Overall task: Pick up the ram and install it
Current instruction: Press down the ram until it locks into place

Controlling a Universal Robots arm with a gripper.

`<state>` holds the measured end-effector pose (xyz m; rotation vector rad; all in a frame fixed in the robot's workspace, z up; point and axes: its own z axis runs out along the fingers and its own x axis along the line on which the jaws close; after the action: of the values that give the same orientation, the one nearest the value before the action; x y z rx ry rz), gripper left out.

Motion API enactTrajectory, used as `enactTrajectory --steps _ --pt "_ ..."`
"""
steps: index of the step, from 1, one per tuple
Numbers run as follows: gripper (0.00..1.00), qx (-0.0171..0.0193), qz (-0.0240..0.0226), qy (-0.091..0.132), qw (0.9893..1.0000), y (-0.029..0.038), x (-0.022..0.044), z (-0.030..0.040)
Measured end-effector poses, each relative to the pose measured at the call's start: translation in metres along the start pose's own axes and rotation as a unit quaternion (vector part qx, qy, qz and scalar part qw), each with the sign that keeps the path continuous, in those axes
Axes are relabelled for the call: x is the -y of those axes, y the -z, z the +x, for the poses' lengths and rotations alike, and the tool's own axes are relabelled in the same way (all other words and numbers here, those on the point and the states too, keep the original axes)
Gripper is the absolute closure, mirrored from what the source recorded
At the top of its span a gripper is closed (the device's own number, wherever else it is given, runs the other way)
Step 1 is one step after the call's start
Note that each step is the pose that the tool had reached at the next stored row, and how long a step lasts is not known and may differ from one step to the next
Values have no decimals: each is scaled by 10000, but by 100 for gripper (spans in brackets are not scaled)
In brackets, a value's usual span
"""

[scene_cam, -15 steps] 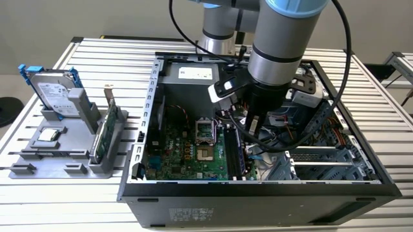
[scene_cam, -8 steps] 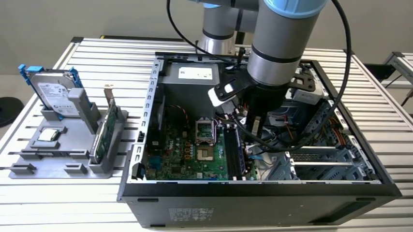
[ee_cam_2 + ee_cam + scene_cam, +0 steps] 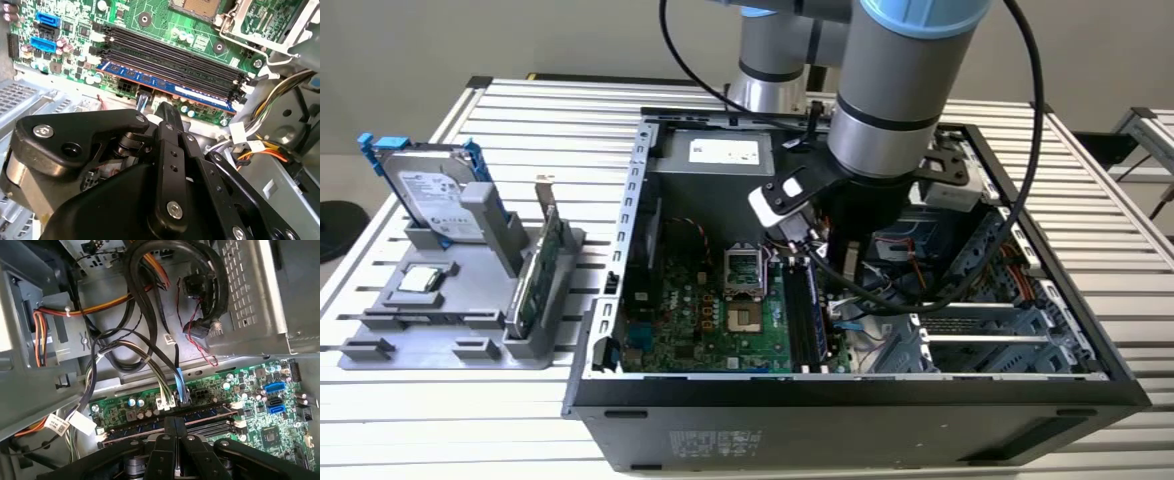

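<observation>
So the arm is down inside the open PC case, and the pincer sits right over the memory slots with its fingers pressed together, nothing between them as far as I can see. The ram is directly under the fingertips, already sitting in the slot nearest the pincer, with the empty black slots just beyond it and the CPU socket past those.

My read is that this is the seating push. To do it well you'd want the pressure straight down and spread evenly along the stick, so both end latches click and it doesn't rock. The cable bundle close beside the pincer looks like a snag risk.

The case sits on a slatted metal table, with a grey parts holder well off to the side, next to a plain wall.
</observation>
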<state>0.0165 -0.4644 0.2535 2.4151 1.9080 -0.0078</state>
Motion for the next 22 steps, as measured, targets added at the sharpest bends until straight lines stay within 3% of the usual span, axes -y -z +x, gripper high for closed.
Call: enactTrajectory --steps 10,15,22 --pt "100 -23 -20 479 9988 -7 35 -7" --pt "100 -28 -24 593 9982 -8 78 -10" --pt "100 -26 -25 608 9981 -18 79 -8"
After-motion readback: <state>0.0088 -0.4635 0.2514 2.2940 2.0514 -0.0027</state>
